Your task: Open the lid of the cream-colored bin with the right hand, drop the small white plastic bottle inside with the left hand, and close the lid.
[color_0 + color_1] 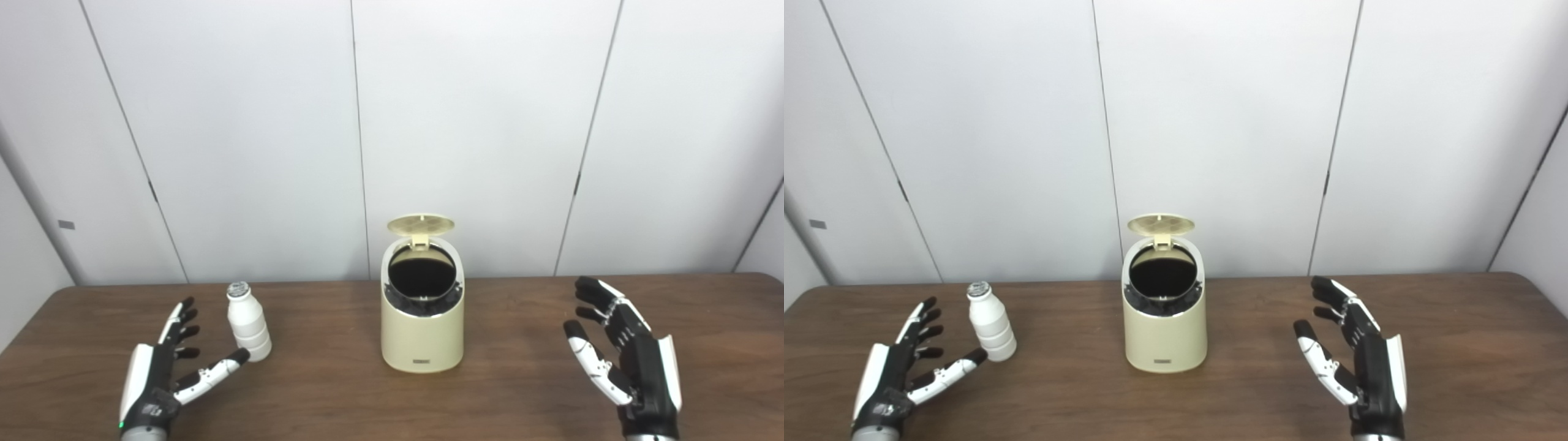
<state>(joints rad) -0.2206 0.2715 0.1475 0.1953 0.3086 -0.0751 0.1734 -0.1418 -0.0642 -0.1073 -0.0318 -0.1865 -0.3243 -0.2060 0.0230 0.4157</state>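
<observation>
The cream-colored bin (422,343) stands at the middle of the brown table, its round lid (421,225) flipped up and back so the dark opening shows. A small white plastic bottle (247,329) stands upright to the bin's left. My left hand (168,367) hovers open just left of the bottle, palm toward it, its thumb tip close to the bottle's base; I cannot tell whether it touches. My right hand (625,355) is open well to the right of the bin, fingers half curled, holding nothing.
The wooden table (508,392) has a straight far edge against white wall panels. Bare tabletop lies between the bin and my right hand.
</observation>
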